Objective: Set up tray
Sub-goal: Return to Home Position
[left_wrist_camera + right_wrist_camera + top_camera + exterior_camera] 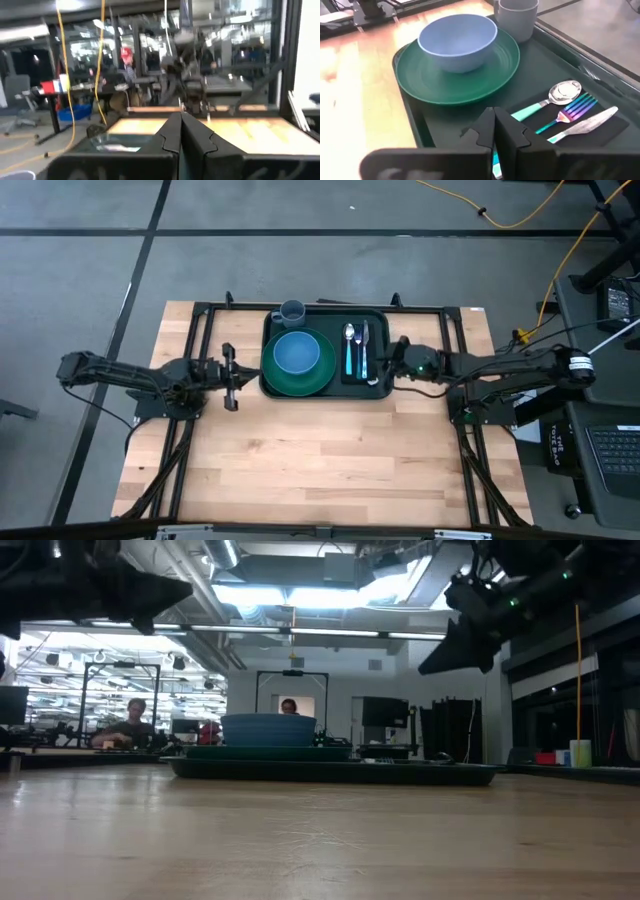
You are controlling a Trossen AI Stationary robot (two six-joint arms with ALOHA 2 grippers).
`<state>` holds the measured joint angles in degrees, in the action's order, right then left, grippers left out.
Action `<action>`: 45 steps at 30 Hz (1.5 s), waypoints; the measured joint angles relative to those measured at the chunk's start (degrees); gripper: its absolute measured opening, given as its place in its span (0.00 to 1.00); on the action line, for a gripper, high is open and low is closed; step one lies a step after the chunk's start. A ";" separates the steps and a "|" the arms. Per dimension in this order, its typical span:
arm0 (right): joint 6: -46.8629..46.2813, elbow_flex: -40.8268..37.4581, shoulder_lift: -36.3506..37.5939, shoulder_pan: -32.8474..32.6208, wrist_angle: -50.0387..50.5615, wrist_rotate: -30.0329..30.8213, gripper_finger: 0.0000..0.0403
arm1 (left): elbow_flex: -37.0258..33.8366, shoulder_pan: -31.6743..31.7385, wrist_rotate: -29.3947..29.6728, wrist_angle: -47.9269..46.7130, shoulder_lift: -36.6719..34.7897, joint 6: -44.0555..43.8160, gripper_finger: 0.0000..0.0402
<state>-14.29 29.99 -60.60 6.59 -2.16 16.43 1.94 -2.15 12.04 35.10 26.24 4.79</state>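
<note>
The dark green tray lies flat on the far middle of the table. On it rests a round green plate with a blue bowl in it, and a grey cup stands at the tray's far left corner. A flat black rectangle on the tray's right part carries a spoon, a fork and a knife. My left gripper is shut and empty, just left of the tray. My right gripper is shut and empty, raised over the tray's right rim.
A black frame runs around the table's far part and down both sides. Bare wood fills the near half of the table. People sit at desks in the room behind.
</note>
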 joint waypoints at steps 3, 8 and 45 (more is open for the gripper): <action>0.92 -1.60 0.01 0.00 -1.19 0.01 0.03 | -1.30 0.00 1.24 1.14 -2.49 0.45 0.01; 0.94 -2.33 0.02 0.00 -1.26 -0.01 0.03 | -1.32 0.00 1.89 -2.85 -7.85 2.90 0.00; 17.56 -2.31 8.19 -0.23 -6.94 -13.54 0.04 | -1.45 11.40 -6.26 -31.08 -26.23 1.95 0.00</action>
<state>3.27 27.68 -52.41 6.36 -9.10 2.88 0.49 9.25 5.78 4.02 0.01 6.74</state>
